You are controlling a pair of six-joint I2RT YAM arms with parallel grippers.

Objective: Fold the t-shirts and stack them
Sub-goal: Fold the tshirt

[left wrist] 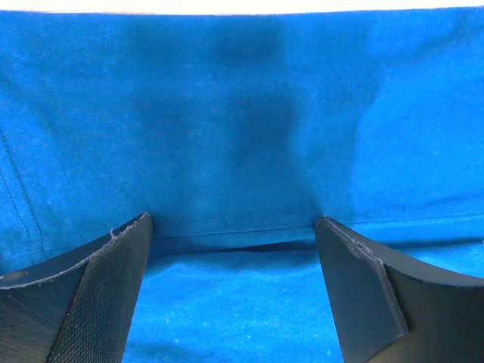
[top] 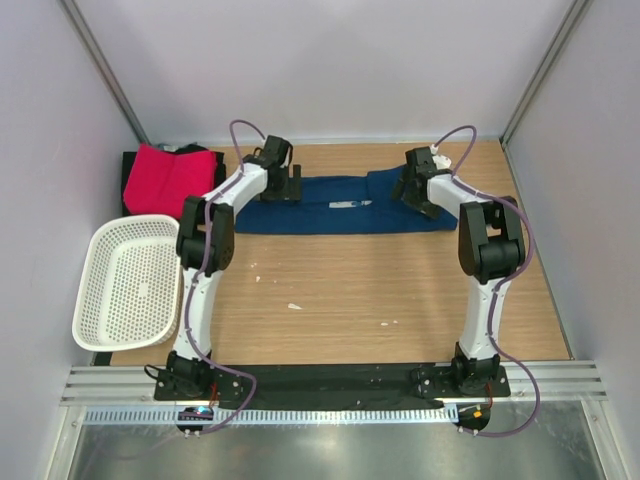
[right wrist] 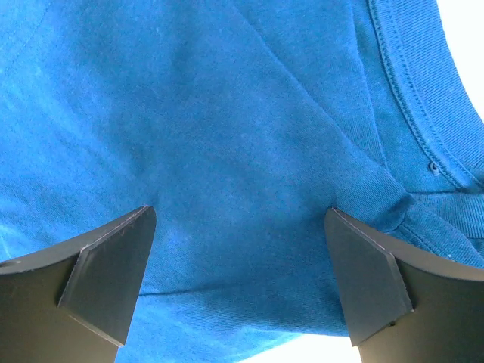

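The navy blue t-shirt [top: 340,205] lies as a long folded strip across the far part of the table, a bit of white print showing. My left gripper [top: 288,184] is open over its left end; in the left wrist view blue cloth [left wrist: 242,121] with a fold edge fills the space between the fingers [left wrist: 113,287]. My right gripper [top: 412,190] is open over its right end; the right wrist view shows the cloth [right wrist: 227,128] and its collar [right wrist: 412,83]. The pink-red t-shirt [top: 165,178] lies folded at the far left on a black one [top: 133,160].
A white perforated basket [top: 130,285] sits at the left table edge, beside the left arm. Small white scraps [top: 294,306] lie on the wooden table [top: 350,290]. Grey walls close in the sides and back.
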